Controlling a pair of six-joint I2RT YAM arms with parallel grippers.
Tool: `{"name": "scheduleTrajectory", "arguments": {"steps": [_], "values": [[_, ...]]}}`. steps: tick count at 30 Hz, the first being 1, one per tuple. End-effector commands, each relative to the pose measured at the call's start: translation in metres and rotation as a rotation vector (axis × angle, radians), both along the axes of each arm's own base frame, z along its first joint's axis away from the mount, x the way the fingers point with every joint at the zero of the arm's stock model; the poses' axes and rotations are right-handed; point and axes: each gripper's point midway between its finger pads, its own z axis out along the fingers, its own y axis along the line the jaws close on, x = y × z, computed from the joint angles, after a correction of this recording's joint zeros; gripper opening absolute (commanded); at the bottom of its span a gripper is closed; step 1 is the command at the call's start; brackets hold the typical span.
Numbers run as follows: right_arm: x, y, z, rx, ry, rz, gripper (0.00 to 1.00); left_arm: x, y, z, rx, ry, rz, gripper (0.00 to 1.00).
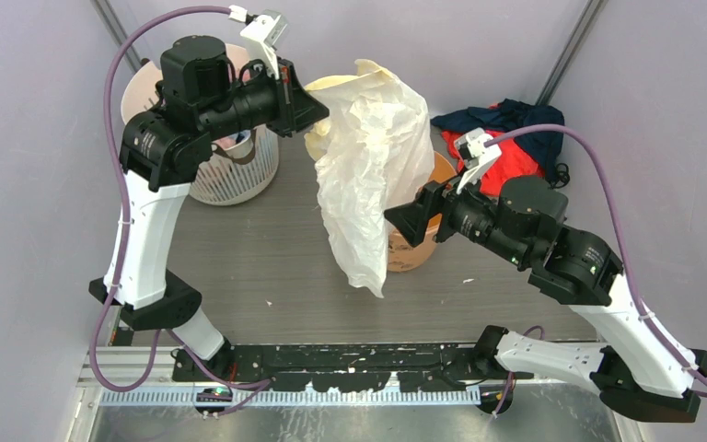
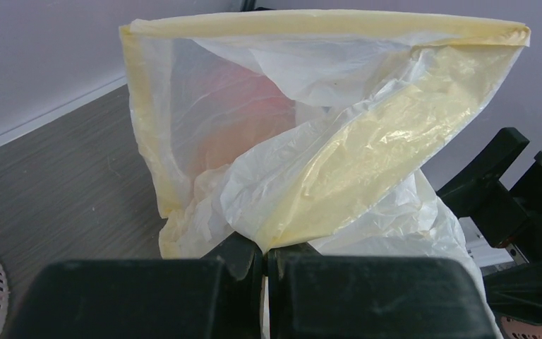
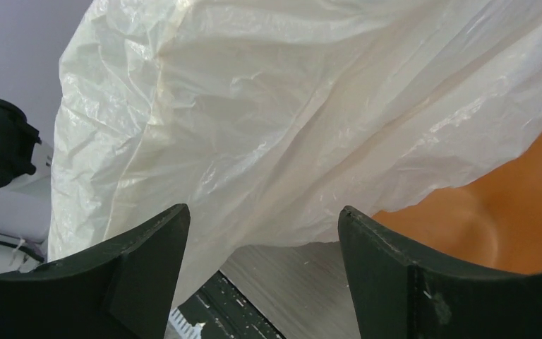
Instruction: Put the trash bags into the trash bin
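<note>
The trash bag is a big, wrinkly, pale-yellow film bag hanging above the table's middle. Its lower end droops in front of the orange trash bin, which it partly hides. My left gripper is held high and is shut on the bag's upper part. In the left wrist view, the film is pinched between the closed fingertips of that gripper. My right gripper stands open just right of the bag, in front of the bin. In the right wrist view, the bag hangs beyond that gripper, with the bin wall at the right.
A white slotted basket stands at the back left, under my left arm. A red and navy cloth heap lies at the back right. Both arms' base rail runs along the near edge. Grey walls close in both sides.
</note>
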Motion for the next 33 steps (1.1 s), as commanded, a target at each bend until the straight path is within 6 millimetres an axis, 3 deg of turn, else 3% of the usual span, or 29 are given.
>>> {"name": "scheduleTrajectory", "arguments": {"steps": [1,8,17,22,24,33], "values": [[-0.017,0.001,0.023,0.125,-0.012,0.06,0.82,0.007,0.003,0.012,-0.031,-0.042,0.01,0.0],[-0.022,-0.008,0.025,0.142,0.0,0.046,0.83,0.024,0.003,0.0,-0.017,-0.016,0.034,0.0],[-0.041,0.021,0.024,0.15,0.067,0.217,0.88,0.04,0.003,-0.011,-0.01,0.015,0.053,0.0],[-0.041,0.023,0.029,0.166,0.082,0.216,0.89,0.044,0.004,-0.014,-0.008,0.025,0.06,0.0],[-0.04,0.023,0.03,0.167,0.088,0.21,0.95,0.045,0.004,-0.016,-0.006,0.029,0.06,0.0],[-0.042,0.026,0.038,0.204,0.097,0.224,0.95,0.047,0.006,-0.021,-0.004,0.039,0.065,0.0]]}}
